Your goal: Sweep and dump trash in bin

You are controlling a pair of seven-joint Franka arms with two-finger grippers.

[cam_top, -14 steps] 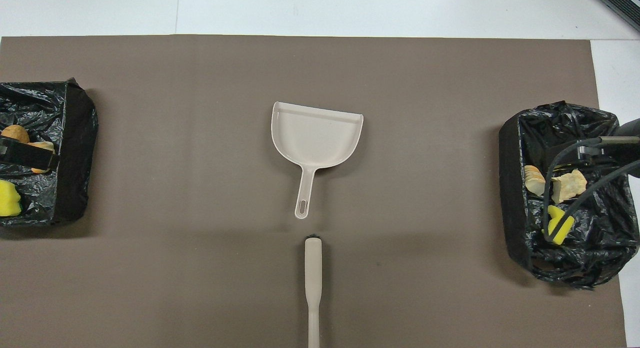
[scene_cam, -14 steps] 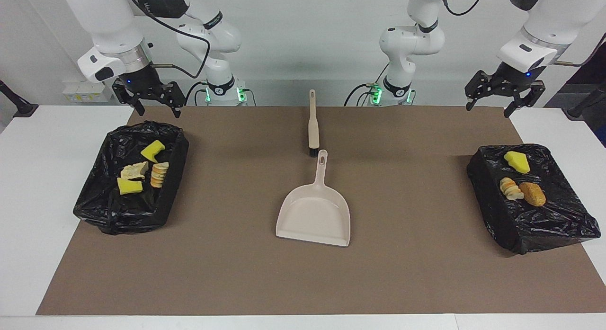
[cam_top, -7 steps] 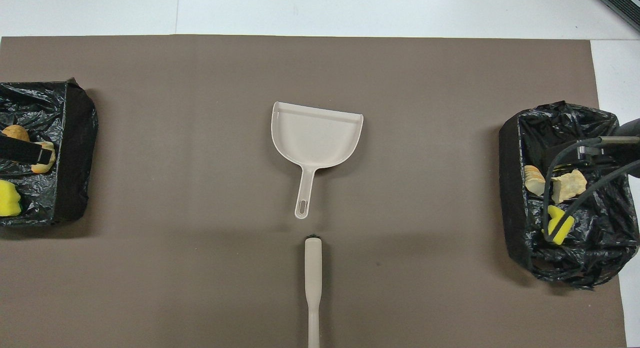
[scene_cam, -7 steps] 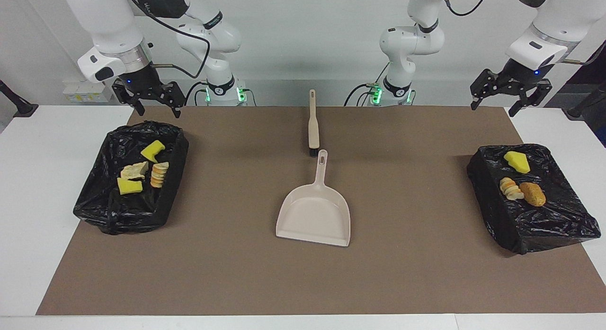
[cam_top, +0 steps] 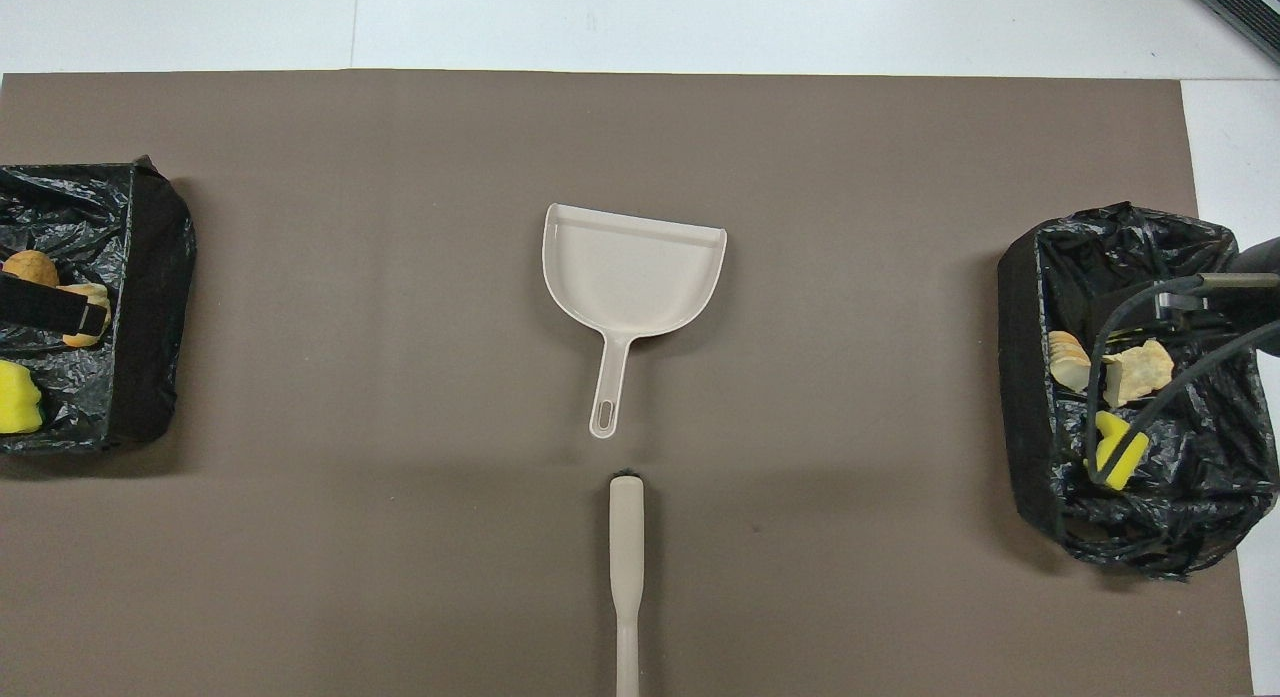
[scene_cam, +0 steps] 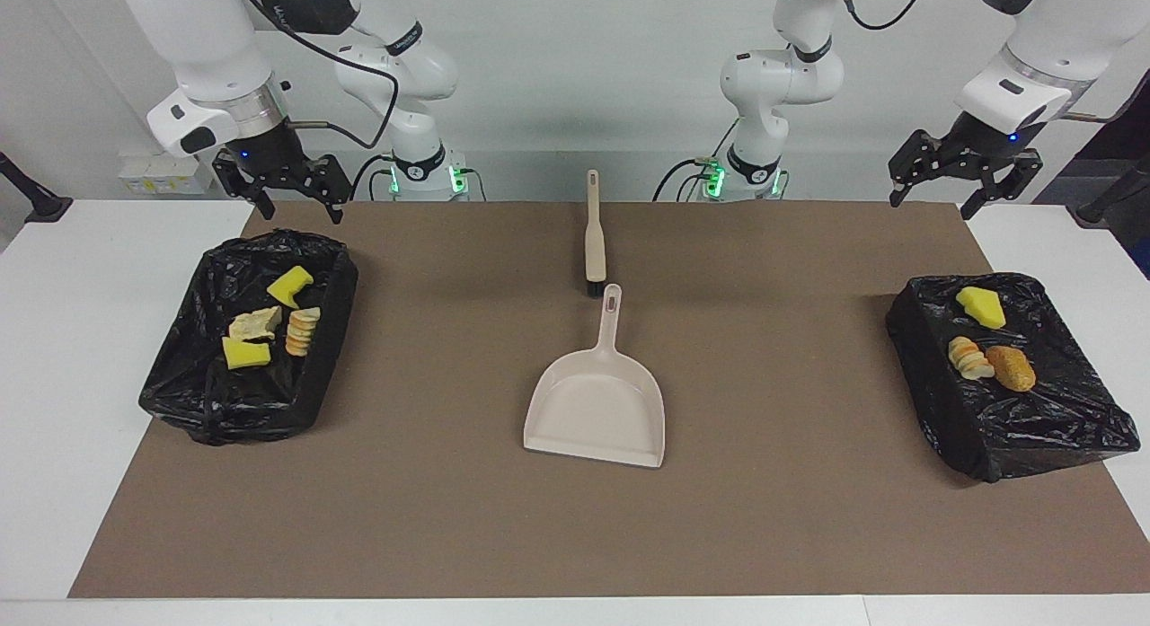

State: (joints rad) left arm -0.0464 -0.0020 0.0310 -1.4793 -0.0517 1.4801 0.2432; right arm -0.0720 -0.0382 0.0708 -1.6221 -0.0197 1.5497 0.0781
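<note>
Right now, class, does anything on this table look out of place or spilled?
Nothing is spilled: all the scraps lie inside the two black-lined bins. The dustpan is empty and the brush lies untouched on the brown mat.

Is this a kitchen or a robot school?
More like a robot lab, probably. Two white robot arms stand at a plain white table with a brown mat, and a dustpan, a hand brush and bag-lined bins of scraps are laid out neatly for practice.

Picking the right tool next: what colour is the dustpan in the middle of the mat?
The dustpan is plain beige; the facing view shows it best.
</note>
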